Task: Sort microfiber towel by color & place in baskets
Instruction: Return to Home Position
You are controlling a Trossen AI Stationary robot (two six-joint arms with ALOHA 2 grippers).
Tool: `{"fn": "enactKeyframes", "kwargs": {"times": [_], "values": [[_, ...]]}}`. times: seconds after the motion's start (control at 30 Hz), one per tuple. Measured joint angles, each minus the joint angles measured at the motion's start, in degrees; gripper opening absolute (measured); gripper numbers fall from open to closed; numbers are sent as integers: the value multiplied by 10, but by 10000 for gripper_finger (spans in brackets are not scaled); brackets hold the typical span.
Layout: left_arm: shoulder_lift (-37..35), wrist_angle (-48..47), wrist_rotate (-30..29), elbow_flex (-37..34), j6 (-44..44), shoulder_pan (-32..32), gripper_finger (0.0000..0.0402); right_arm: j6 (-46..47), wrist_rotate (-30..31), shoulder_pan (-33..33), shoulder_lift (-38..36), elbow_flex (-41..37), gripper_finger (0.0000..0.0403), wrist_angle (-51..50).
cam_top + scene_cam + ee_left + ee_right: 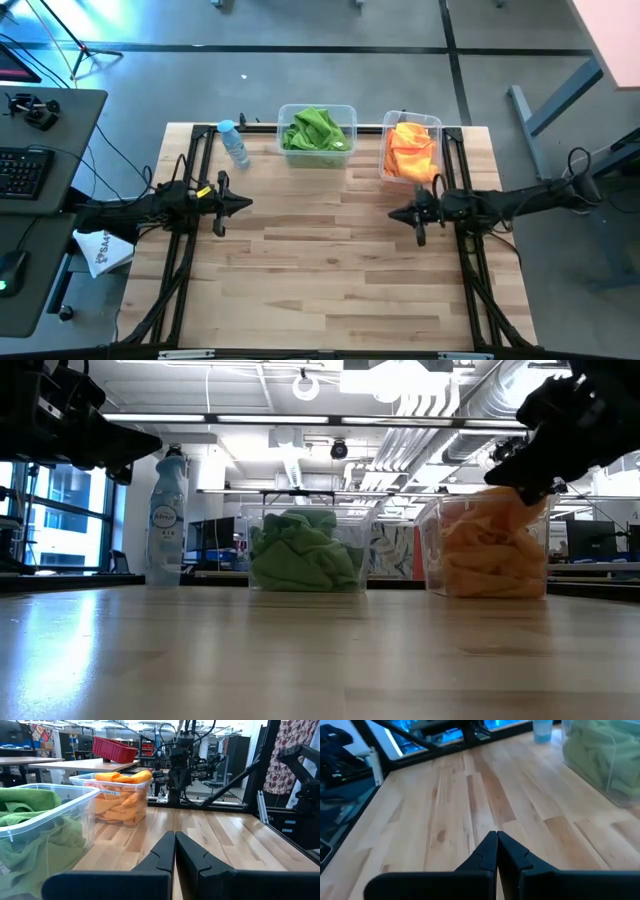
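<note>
While both arms hang apart over mid-table, left gripper (175, 836) and right gripper (497, 836) each show fingers pressed together, empty. Two baskets at far edge: wider basket (351, 125) holds green towels (316, 130), narrower basket (107, 784) orange-yellow towels (125, 776). One bottle (235, 145). Narrower basket's white label shows in left wrist view and low view.

The high camera faces straight down on the whole light wooden plank table (330, 280). The low camera sits at tabletop level, facing level across to the wide clear plastic tub of green towels (258, 525) and the narrower clear plastic tub of orange towels (430, 520). The left wrist camera, close behind the left gripper (175, 834), looks across the table at both tubs. The right wrist camera, behind the right gripper (497, 834), tilts down at the planks, sharing only the green-filled tub.
</note>
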Motion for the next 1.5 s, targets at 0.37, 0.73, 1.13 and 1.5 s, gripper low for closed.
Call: {"fn": "enactKeyframes", "kwargs": {"times": [0.37,0.73,1.13,1.5], "values": [[0,0,0,0,0,0,0,-25,-20,2,-136,-85,0,43],[0,0,0,0,0,0,0,-67,-25,0,-237,-85,0,-18],[0,0,0,0,0,0,0,-155,30,-1,-335,-85,0,-27],[0,0,0,0,0,0,0,-158,7,-3,-333,-115,0,3]]}}
